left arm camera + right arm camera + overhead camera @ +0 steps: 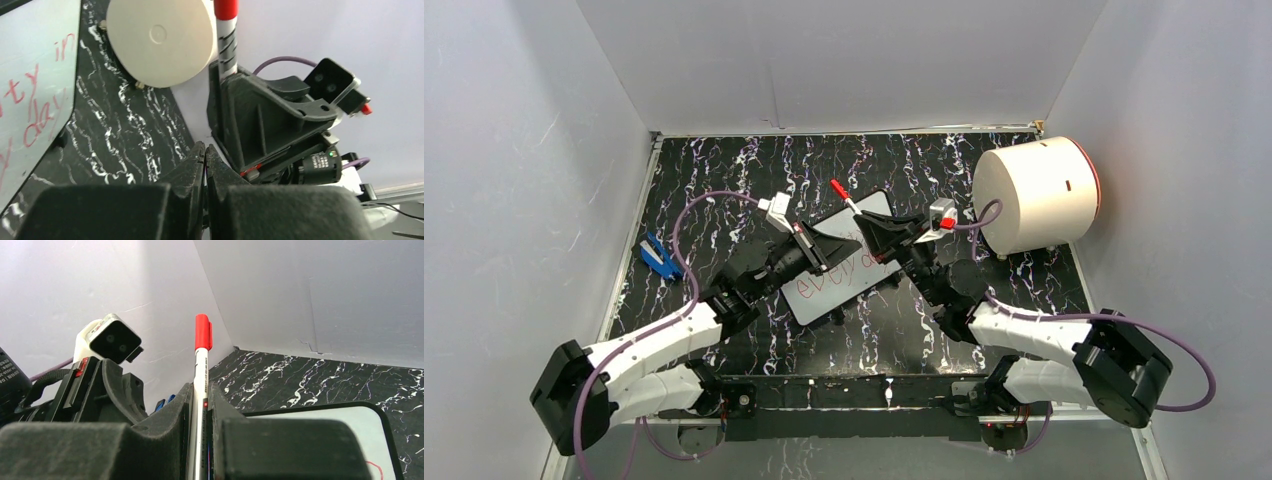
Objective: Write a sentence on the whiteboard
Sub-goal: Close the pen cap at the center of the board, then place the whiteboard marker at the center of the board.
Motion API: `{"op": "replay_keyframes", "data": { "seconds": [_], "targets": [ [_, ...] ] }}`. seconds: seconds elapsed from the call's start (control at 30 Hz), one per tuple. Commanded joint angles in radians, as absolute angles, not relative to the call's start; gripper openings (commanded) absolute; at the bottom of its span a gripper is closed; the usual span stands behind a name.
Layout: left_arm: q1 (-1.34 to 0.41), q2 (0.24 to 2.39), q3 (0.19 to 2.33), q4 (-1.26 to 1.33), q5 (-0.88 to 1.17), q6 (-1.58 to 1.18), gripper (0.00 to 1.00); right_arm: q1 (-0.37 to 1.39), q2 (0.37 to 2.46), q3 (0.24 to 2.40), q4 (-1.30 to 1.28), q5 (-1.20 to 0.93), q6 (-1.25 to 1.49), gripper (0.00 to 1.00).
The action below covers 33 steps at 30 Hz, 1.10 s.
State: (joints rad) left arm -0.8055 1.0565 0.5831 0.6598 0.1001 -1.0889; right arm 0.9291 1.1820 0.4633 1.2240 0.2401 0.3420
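The whiteboard (836,298) lies tilted in the middle of the table, with the red sentence (829,279) partly showing as "every da"; the rest is hidden under the grippers. My right gripper (876,230) is shut on a white marker with a red cap (838,188), held over the board's far end. In the right wrist view the marker (202,365) stands between the fingers (200,388), above the board (325,415). My left gripper (809,246) is shut and empty over the board's left part. In the left wrist view its jaws (205,148) touch, and red letters show on the board (35,75).
A big white cylinder (1036,195) lies on its side at the back right, also in the left wrist view (160,40). A blue object (658,257) lies at the left edge of the black marbled table (754,170). White walls enclose the table.
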Motion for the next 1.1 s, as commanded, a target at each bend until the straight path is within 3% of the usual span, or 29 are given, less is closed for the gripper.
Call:
{"op": "replay_keyframes", "data": {
  "seconds": [0.0,0.27,0.53,0.7,0.9,1.07],
  "targets": [
    [-0.809,0.952,0.64,0.479,0.067,-0.983,0.04,0.923,1.125,0.457,1.227,0.254,0.324,0.0],
    [-0.805,0.854,0.78,0.134,-0.124,-0.825,0.53,0.917,0.998,0.409,1.049,0.339,0.255,0.0],
    [-0.802,0.848,0.958,-0.239,-0.437,-0.636,0.83,0.907,0.864,0.433,0.661,0.558,0.221,0.0],
    [-0.756,0.842,0.982,-0.317,-0.58,-0.556,0.91,0.885,0.837,0.434,0.463,0.701,0.284,0.0],
    [-0.506,0.84,0.949,-0.36,-0.389,-0.568,0.92,0.814,0.868,0.393,0.308,0.771,0.434,0.0],
    [-0.445,0.754,0.884,-0.364,-0.397,-0.557,0.92,0.792,0.911,0.323,0.292,0.784,0.535,0.0]
  ]
}}
